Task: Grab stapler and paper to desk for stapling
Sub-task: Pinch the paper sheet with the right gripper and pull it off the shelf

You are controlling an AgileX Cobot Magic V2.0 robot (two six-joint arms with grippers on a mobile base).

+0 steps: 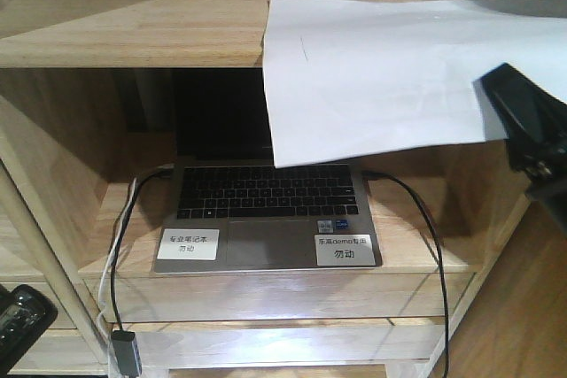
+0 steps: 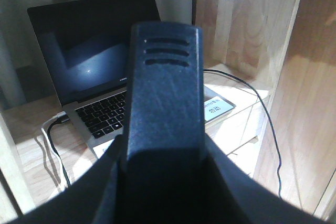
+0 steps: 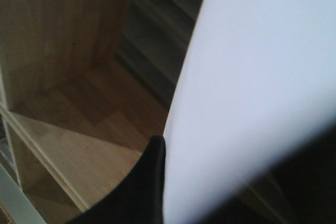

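Right end effector (image 1: 507, 104) clamped on the right edge of the paper (image 1: 390, 77). We judge: draw it out level and slow, grip firm, keeping the drooping near corner off the shelf edge. Sheet is white, blank, faintly creased, hanging out from the top of the shelving unit (image 1: 133, 24), above the laptop (image 1: 266, 201). Left end effector (image 2: 163, 203): state unreadable; a black slotted body (image 2: 165, 103), which we cannot name, fills its view.
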